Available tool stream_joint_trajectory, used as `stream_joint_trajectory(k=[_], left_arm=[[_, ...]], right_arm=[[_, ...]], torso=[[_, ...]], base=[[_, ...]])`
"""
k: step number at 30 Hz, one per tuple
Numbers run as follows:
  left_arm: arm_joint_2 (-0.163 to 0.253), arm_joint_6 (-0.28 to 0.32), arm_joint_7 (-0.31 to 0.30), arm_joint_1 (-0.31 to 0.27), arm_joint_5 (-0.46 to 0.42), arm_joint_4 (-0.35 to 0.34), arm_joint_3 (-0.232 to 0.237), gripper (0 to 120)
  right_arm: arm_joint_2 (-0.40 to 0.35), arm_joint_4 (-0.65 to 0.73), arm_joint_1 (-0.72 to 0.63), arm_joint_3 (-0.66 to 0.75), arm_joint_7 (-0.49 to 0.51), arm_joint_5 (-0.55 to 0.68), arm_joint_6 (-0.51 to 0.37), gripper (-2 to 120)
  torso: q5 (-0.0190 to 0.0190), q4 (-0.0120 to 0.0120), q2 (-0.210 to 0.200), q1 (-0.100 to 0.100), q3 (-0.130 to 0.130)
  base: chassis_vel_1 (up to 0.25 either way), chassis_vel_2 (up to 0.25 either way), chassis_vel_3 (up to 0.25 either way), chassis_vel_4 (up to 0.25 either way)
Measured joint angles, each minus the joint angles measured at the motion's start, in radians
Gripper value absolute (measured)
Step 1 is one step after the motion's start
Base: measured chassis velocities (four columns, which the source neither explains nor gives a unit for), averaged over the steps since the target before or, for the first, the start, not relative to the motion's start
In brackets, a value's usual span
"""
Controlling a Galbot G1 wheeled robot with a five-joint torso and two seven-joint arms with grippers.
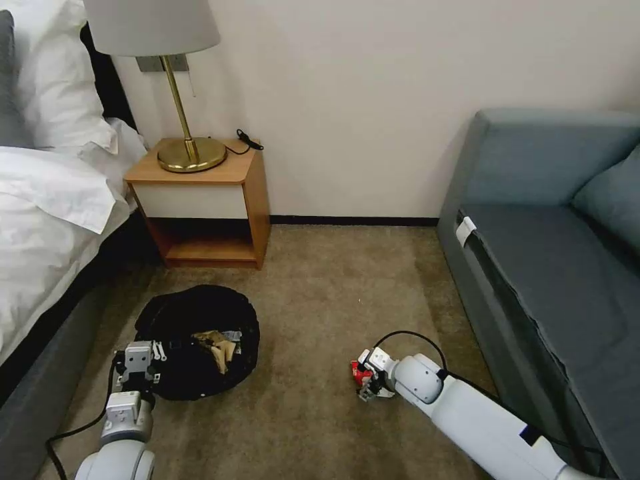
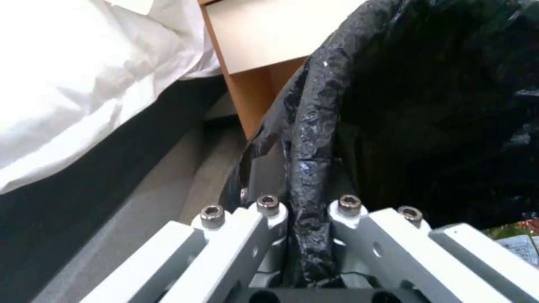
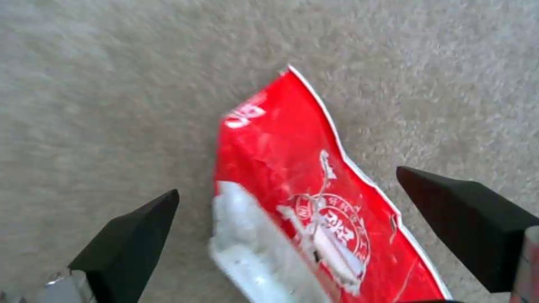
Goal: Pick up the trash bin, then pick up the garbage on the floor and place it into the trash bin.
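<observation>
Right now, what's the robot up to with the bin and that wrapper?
Floor cleanup. The left gripper is shut on the liner-wrapped rim of the trash bin, which sits beside the bed with some brown and yellow litter already inside. The right gripper is down at the carpet near the sofa, fingers open on either side of the red-and-white wrapper, not yet closed on it.

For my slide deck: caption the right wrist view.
Open right gripper straddling a red-and-white wrapper lying on the beige carpet.
</observation>
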Motion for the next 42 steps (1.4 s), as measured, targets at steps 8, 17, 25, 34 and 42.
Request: stream_joint_trajectory(k=[8,17,25,34,42], left_arm=[[0.003,0.013,-0.002,-0.002,0.001,-0.017,0.0,2],[0.003,0.02,-0.001,-0.005,0.006,-0.026,0.003,2],[0.003,0.013,0.0,0.002,0.007,-0.024,0.002,2],[0.003,0.008,0.001,0.006,0.007,-0.025,0.002,2],[-0.004,0.004,0.004,0.008,0.012,-0.027,0.008,2]], right_arm=[[0.05,-0.107,0.013,0.044,-0.011,-0.037,0.026,90],[0.046,-0.101,0.004,0.07,-0.023,-0.033,0.032,56],[0.044,-0.093,-0.005,0.083,-0.025,-0.029,0.035,28],[0.048,-0.031,-0.006,0.124,-0.025,0.011,0.04,0],[0.096,0.054,0.018,0.188,0.033,0.182,0.173,0]], torso=[[-0.0001,0.0,0.0,0.0,0.0],[-0.0001,-0.0002,0.0,0.0,0.0],[-0.0001,-0.0002,0.0,0.0,0.0],[-0.0001,-0.0002,0.0,0.0,0.0],[-0.0002,0.0,0.0,0.0,0.0]], base=[[0.0,0.0,0.0,0.0],[0.0,0.0,0.0,0.0],[0.0,0.0,0.0,0.0],[0.0,0.0,0.0,0.0],[0.0,0.0,0.0,0.0]])
